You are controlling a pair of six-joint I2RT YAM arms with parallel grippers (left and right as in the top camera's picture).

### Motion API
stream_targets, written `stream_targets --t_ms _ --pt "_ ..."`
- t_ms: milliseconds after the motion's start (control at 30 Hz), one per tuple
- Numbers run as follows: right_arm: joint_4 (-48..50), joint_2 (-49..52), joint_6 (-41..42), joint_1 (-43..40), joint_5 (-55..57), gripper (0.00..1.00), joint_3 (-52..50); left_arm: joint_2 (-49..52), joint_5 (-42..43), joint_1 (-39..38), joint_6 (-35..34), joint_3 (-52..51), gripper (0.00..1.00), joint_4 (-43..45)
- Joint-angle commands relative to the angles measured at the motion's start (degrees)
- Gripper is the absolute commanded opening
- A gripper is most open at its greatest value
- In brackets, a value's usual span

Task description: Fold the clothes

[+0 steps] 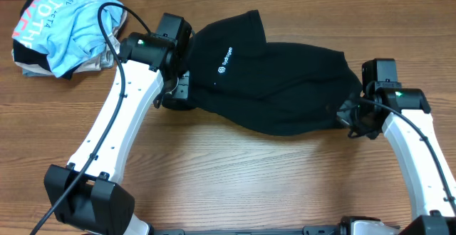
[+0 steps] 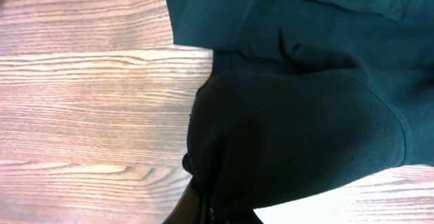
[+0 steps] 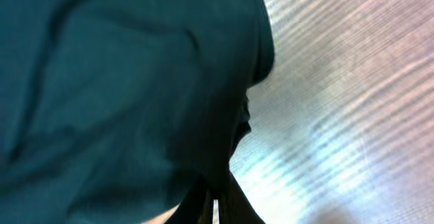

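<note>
Nearest, the black polo shirt [image 1: 278, 85] was seen stretched across the wooden table [image 1: 235, 181] between both arms. The left gripper [image 1: 177, 87] was closed on fabric at one end, and the right gripper [image 1: 354, 115] was clamped on the other. Farther back, a light-blue T-shirt [image 1: 68, 25] was heaped at the left corner.

- Polo shirt [image 1: 278, 89]: black, with a small white chest logo [image 1: 226, 69]; it looks teal in the right wrist view, perhaps from the lighting.
- T-shirt [image 1: 68, 25]: light blue, pink-and-white lettering.
- Bench [image 1: 235, 178]: brown wood grain.
- Arms [image 1: 121, 121]: white, black joints.
</note>
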Motion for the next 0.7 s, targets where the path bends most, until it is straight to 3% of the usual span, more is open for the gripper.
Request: stream_targets --t_ms 0,333,367,433,500,667 --pt "2.6 2.9 -1.8 -0.2 -0.2 0.07 0.5 -0.2 -1.6 0.4 1.1 1.6 0.04 0.7" --pt "19.0 11.4 -2.8 -2.1 0.0 0.15 0.5 -0.1 -1.6 0.4 1.5 1.6 0.04 4.3" --pt "20.8 11.5 -4.2 -2.3 -1.1 0.22 0.5 -0.1 -1.6 0.4 1.5 1.6 0.04 4.8" --pt "22.3 11.4 -6.2 -2.6 -3.4 0.52 0.8 -0.1 -1.6 0.4 1.5 1.6 0.04 5.8" --pt "20.0 11.4 -6.2 -3.0 -5.2 0.67 1.7 -0.1 -1.6 0.4 1.5 1.6 0.04 6.2" --pt "6.9 11.4 -4.2 -3.0 -8.2 0.71 2.7 -0.1 -1.6 0.4 1.5 1.6 0.04 6.1"
